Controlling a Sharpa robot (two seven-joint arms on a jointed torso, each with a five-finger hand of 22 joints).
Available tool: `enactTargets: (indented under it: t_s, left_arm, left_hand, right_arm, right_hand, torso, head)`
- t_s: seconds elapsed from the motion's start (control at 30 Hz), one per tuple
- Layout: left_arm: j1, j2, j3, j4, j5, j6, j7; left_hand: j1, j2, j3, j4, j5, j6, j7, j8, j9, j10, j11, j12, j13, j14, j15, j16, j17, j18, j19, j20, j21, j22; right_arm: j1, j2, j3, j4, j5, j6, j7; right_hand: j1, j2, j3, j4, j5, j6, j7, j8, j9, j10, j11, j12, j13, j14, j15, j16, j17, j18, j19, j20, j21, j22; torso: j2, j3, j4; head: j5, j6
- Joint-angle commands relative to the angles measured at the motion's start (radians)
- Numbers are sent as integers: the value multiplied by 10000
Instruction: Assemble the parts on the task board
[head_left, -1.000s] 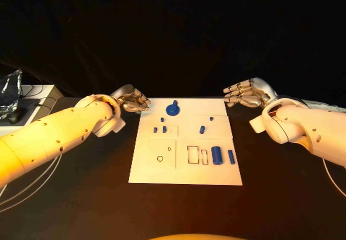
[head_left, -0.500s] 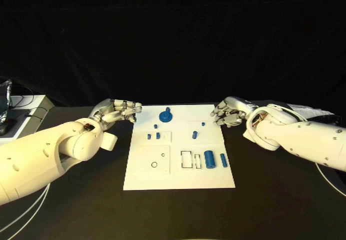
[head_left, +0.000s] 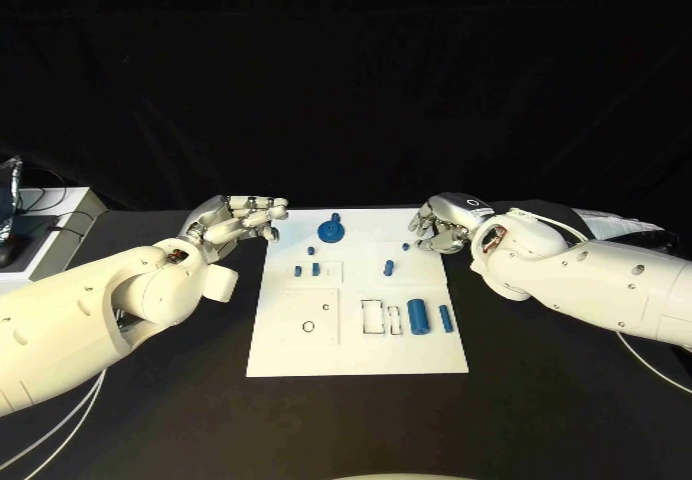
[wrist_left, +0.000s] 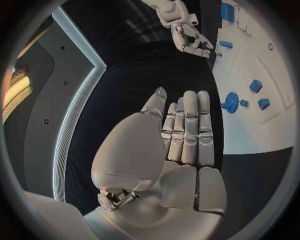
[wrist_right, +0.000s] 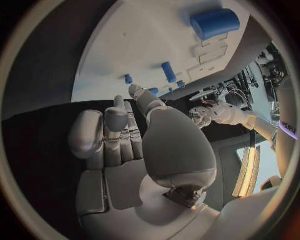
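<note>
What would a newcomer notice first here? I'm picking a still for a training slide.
The white task board in the middle of the black table, dotted with small blue parts, the round blue part near its far edge. Then the left hand and right hand, flanking the board's far corners, holding nothing.

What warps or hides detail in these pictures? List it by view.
Head view: even light, backdrop black, task board bright and crisp. Left wrist view: fisheye bends the board's edge; left robot hand blocks the middle. Right wrist view: same bending; right robot hand looms large.
</note>
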Motion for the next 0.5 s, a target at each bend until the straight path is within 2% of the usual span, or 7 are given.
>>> enactTargets:
  t_s: [0.03, 0.1, 0.23, 0.37, 0.5]
  left_arm:
    - [-9, -7, 14, 47, 84, 265, 270]
    - [-13, -9, 14, 52, 35, 278, 262]
    - [-18, -10, 14, 66, -87, 297, 243]
    - [-20, -16, 14, 82, -147, 295, 236]
    - [-20, -25, 14, 98, -172, 295, 224]
  left_hand:
    - [4, 72, -72, -18, 26, 33, 7, 41, 11, -6, 26, -55, 1, 89, -7, -64, 30, -173, 61, 14, -34, 17]
    - [2, 82, -85, -17, 28, 39, 5, 41, 11, -32, 39, -89, -2, 90, 0, -79, 53, -169, 65, 17, -35, 26]
    - [3, 79, -96, -19, 26, 29, 11, 38, 10, -52, 46, -114, -2, 104, 3, -77, 73, -164, 74, 17, -30, 34]
    - [-4, 73, -113, -16, 24, 25, 16, 38, 10, -90, 63, -147, -4, 115, 11, -75, 93, -159, 80, 21, -27, 43]
    - [-6, 68, -127, -17, 26, 8, 21, 38, 10, -130, 80, -176, -3, 112, 22, -82, 110, -154, 80, 26, -27, 51]
  right_arm:
    - [-50, 132, -12, -73, -552, 138, -286]
    - [-76, 216, -20, -145, -646, 263, -354]
    - [-111, 373, -39, -295, -748, 477, -442]
    - [-140, 506, -51, -421, -842, 549, -512]
    - [-157, 632, -57, -551, -962, 579, -576]
  right_hand:
    - [-53, -167, 285, 63, -30, 113, 67, -18, 1, 55, -1, -3, 7, 35, 24, 114, -45, 70, -145, 32, 90, 187]
    - [-104, -228, 415, 126, -19, 191, 72, -25, 0, -102, 44, 12, 10, 13, 58, 157, -131, 158, -222, 68, -69, 115]
    - [-83, -291, 576, 165, -43, 239, 77, -17, 1, -172, 66, -5, 1, -19, 80, 272, -296, 239, -218, 118, -257, 174]
    - [-59, -300, 660, 162, -47, 253, 91, -17, 1, -256, 93, 5, 0, -52, 101, 338, -422, 270, -200, 139, -405, 239]
    - [-84, -335, 699, 158, -34, 227, 93, -16, 2, -322, 108, -7, -2, -67, 115, 442, -565, 294, -160, 158, -587, 380]
  torso:
    - [21, -15, 12]
    - [26, -11, 23]
    - [56, -43, 55]
    - [85, -59, 81]
    - [77, -59, 76]
  head:
    - [-4, -29]
    - [-13, -41]
    - [-34, -53]
    - [-41, -36]
    - [-34, -70]
